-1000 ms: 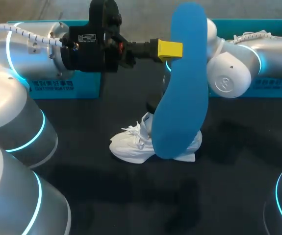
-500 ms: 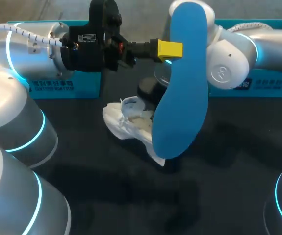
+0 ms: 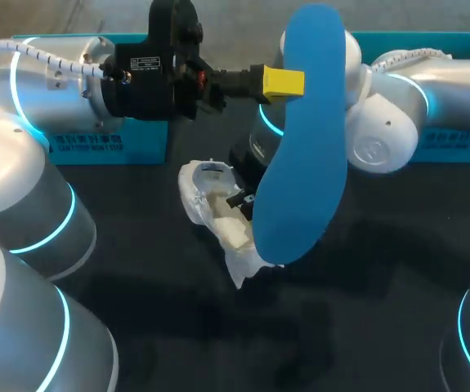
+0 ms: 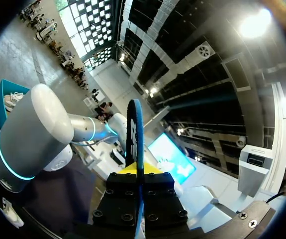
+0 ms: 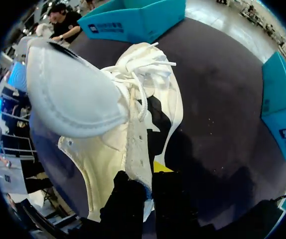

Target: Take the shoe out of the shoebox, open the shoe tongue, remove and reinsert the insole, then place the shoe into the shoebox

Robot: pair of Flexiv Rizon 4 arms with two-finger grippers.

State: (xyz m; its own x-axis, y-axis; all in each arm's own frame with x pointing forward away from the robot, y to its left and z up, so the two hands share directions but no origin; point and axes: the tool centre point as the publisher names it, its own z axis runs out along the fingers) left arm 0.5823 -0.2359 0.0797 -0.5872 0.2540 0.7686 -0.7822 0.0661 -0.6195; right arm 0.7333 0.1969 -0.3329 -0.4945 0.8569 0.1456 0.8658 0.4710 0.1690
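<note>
Insole, blue, stands on end in the left hand, whose fingers are clamped on it from both sides near its upper part. One yellow fingertip lies flat against its face. From that hand's own camera the insole shows edge-on, rising straight out from between the two black fingers.

Below the left hand, and partly hidden behind the insole's lower end, is the white shoe. It is tilted, with its opening turned upward. The right hand is closed on it, and the thin side wall of the shoe is pinched between its fingers, with a yellow tip just beside the fabric. The laces hang loose ahead of that hand. Whether the shoe touches the dark surface cannot be told.

Beyond both hands, at the far edge, stand a left teal box and a right teal box, both well apart from the shoe.
</note>
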